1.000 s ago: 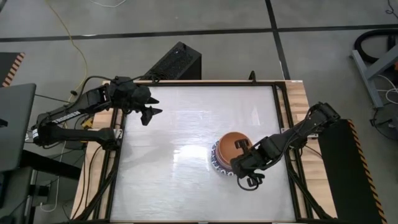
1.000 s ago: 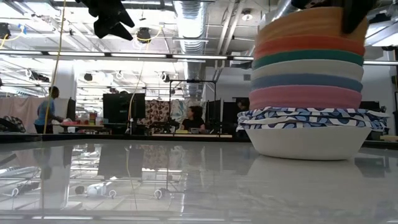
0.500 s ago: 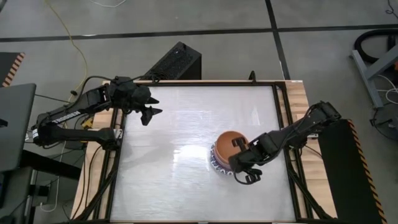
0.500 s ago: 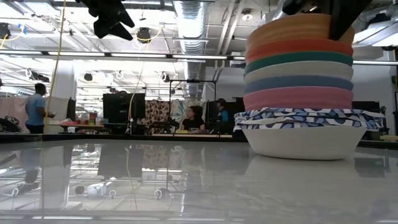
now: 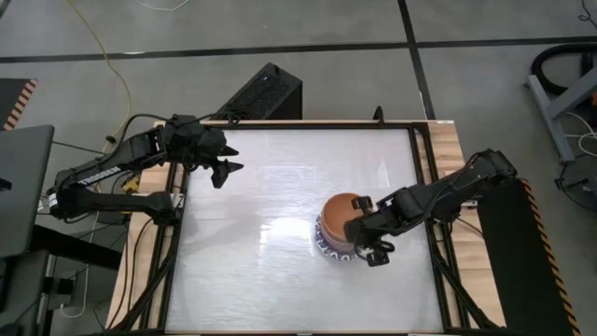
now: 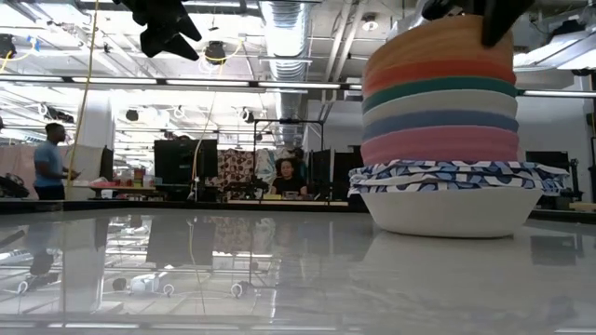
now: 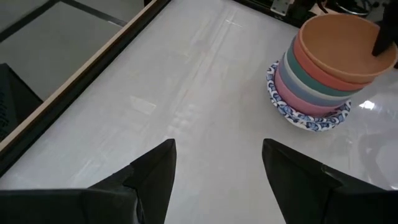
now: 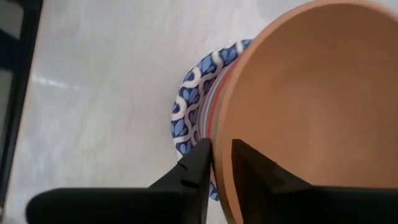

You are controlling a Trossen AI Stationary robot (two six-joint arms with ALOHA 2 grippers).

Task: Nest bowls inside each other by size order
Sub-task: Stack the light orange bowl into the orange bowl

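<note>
A: Where are the bowls [image 5: 338, 229] found?
B: They are stacked in one tower on the table [image 5: 270, 271], toward four o'clock from its middle in the high view. In the low view the patterned shallow bowls [image 6: 458, 175] are seen at the base, then pink, blue, cream, teal, red, and the orange bowl [image 6: 438, 45] on top.

A: How is the right gripper [image 5: 366, 230] placed against them?
B: It is set at the stack's three o'clock edge in the high view. In its wrist view the orange bowl's [image 8: 298, 112] rim is straddled: one finger is seen outside the wall, the other inside. The fingers are opening around the rim, so the orange bowl is not being grasped.

A: And the left gripper [image 5: 224, 172]?
B: It is held above the table's ten o'clock corner, well apart from the stack, with its fingers [image 7: 149, 171] spread and nothing between them.
</note>
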